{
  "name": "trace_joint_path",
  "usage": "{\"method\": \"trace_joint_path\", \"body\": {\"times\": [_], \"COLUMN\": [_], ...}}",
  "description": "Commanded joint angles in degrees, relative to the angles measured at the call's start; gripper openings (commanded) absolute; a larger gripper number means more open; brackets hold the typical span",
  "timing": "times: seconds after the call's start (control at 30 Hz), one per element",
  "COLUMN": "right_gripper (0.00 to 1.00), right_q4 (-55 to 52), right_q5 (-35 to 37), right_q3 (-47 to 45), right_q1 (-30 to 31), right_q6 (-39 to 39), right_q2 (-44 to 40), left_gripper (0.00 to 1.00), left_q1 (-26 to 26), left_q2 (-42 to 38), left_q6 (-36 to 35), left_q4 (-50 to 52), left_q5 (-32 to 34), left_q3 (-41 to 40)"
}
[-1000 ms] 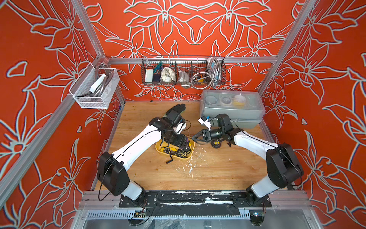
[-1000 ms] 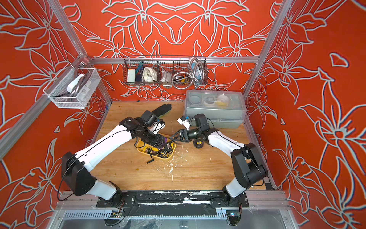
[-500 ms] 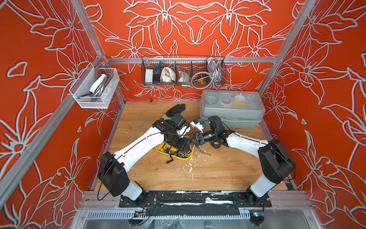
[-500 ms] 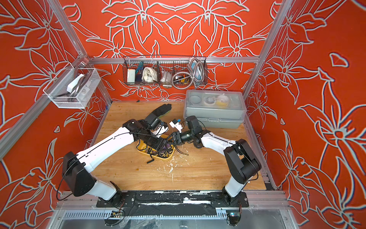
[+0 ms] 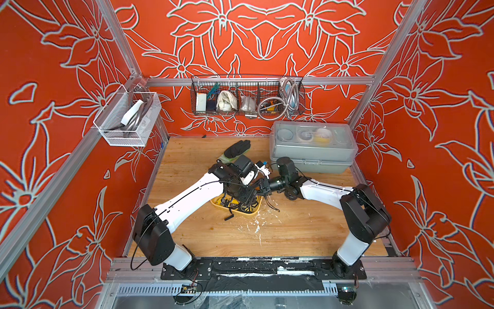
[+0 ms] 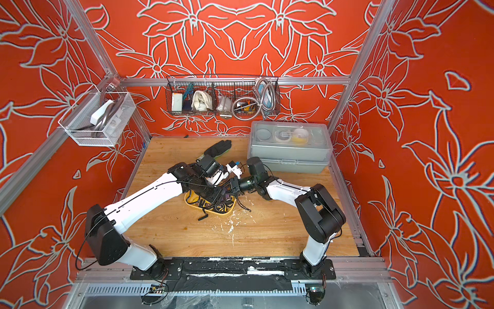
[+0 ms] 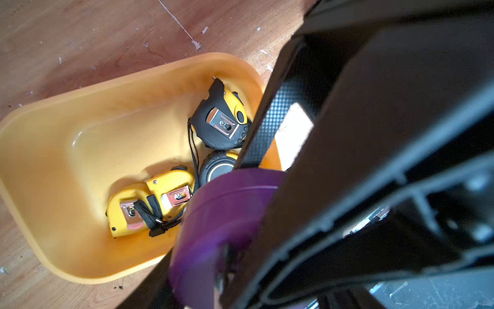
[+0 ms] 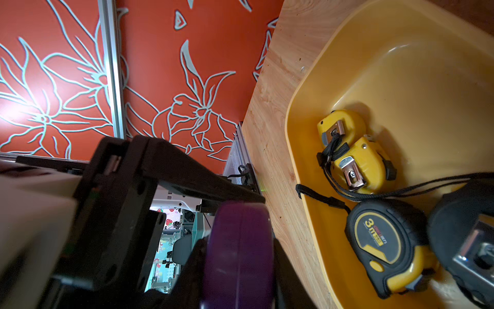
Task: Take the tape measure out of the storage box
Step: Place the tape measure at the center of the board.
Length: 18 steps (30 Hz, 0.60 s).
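The yellow storage box (image 5: 252,213) (image 6: 227,213) (image 7: 107,83) (image 8: 291,139) sits mid-table. Inside it lie two yellow tape measures (image 7: 149,206) (image 8: 355,155), a black-and-yellow one marked 3m (image 8: 385,240) and a black one (image 7: 219,125). A purple tape measure (image 7: 227,208) (image 8: 238,254) (image 6: 227,197) hangs over the box's right end. My left gripper (image 6: 220,195) (image 7: 213,267) is shut on it. My right gripper (image 5: 263,187) (image 8: 238,281) comes in from the right, its fingers pressed on both flat sides of the same purple case. The arms hide most of the box in both top views.
A grey clear-lidded toolbox (image 5: 312,147) stands at the back right, close behind the right wrist. A black glove (image 5: 236,148) lies behind the left wrist. Wire baskets (image 5: 247,96) (image 5: 128,117) hang on the walls. A black strap (image 5: 230,215) trails over the box's front rim.
My right arm has swung left to the box's right end and its jaws have closed on the purple tape measure. The left gripper has kept its hold above the box.
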<state>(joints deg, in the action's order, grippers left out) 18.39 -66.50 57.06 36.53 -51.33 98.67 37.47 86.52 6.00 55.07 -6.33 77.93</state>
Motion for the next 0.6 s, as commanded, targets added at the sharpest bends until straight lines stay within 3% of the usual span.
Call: {"method": "trace_joint_path", "body": {"times": [0.0,0.13,0.2,0.4,0.57], "right_gripper": [0.12,0.09,0.10,0.10,0.11], "right_q4": [4.9,6.0,5.9,11.0,-3.2], "right_q5": [-4.9,-4.4,-4.3,-3.7,-0.8], "right_q3": [0.8,1.2,0.4,-8.5,-13.4], "right_q1": [1.4,0.5,-1.4,-15.4,-27.2], "right_q6": [-1.9,-3.7,-3.6,-8.1,0.8], "right_q2": [0.0,-0.3,-0.8,-5.6,-14.3], "left_gripper": [0.56,0.88,0.99,1.00,1.00], "left_q1": [-0.4,-0.4,-0.6,-2.1,-2.8], "left_q2": [-0.9,-1.1,-2.4,-3.8,3.4], "left_q6": [0.2,1.9,2.5,5.0,4.9], "left_q4": [-5.3,-5.3,-6.1,-7.5,-3.6], "left_q5": [2.9,4.7,4.7,4.3,4.9], "left_q3": [1.2,2.0,2.4,3.9,5.8]}}
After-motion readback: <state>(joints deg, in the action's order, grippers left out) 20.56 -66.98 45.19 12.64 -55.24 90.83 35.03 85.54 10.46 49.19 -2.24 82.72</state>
